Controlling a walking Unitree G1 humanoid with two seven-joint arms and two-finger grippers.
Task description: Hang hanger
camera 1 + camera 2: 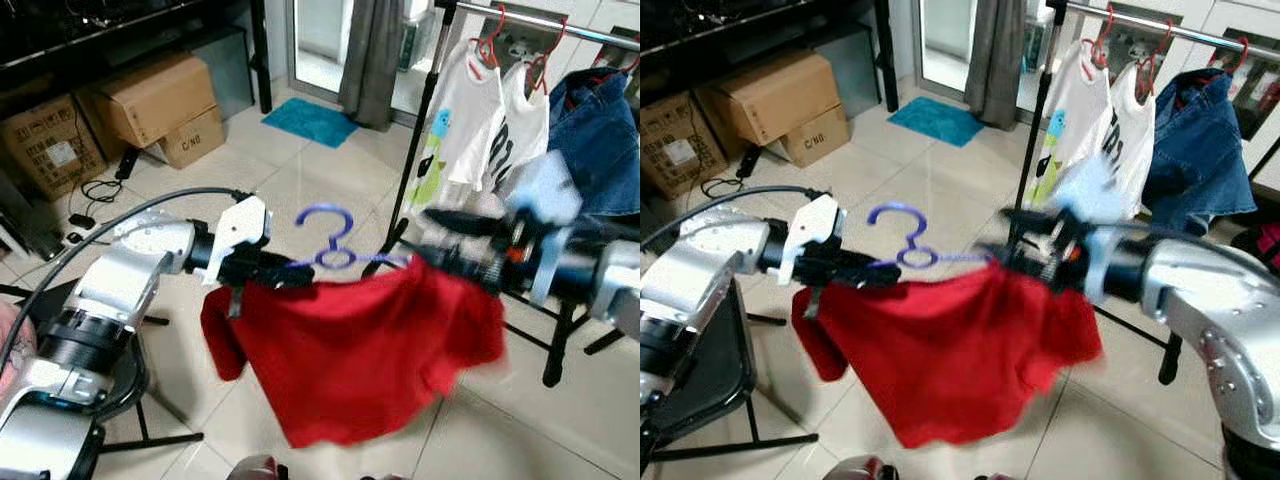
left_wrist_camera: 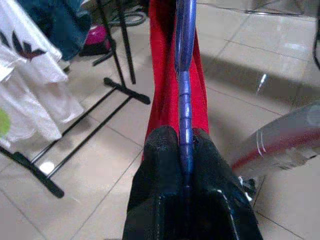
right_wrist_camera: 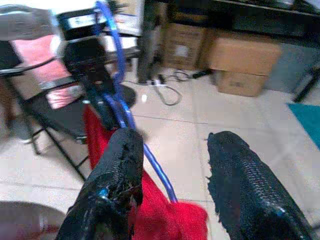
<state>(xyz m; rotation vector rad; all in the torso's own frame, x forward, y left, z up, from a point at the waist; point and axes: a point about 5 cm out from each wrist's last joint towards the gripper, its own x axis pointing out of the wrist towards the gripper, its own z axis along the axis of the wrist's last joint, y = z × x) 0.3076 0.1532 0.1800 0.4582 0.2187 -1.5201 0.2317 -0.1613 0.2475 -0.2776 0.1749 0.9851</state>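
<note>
A blue plastic hanger (image 1: 335, 245) carries a red shirt (image 1: 350, 350) in mid-air in front of me. My left gripper (image 1: 290, 272) is shut on the hanger's left end; the left wrist view shows both fingers (image 2: 160, 165) pinched on the blue bar (image 2: 185, 100). My right gripper (image 1: 1015, 250), blurred, sits at the hanger's right end with its jaws open; in the right wrist view the blue bar (image 3: 150, 160) runs beside one finger (image 3: 117, 170), apart from the other. The clothes rail (image 1: 560, 22) stands at the back right.
White shirts (image 1: 470, 110) on red hangers and a blue denim garment (image 1: 600, 130) hang on the rail. The rack's black post and feet (image 1: 555, 350) stand on the tile floor at right. Cardboard boxes (image 1: 160, 100) sit back left; a black chair (image 1: 700, 380) is under my left arm.
</note>
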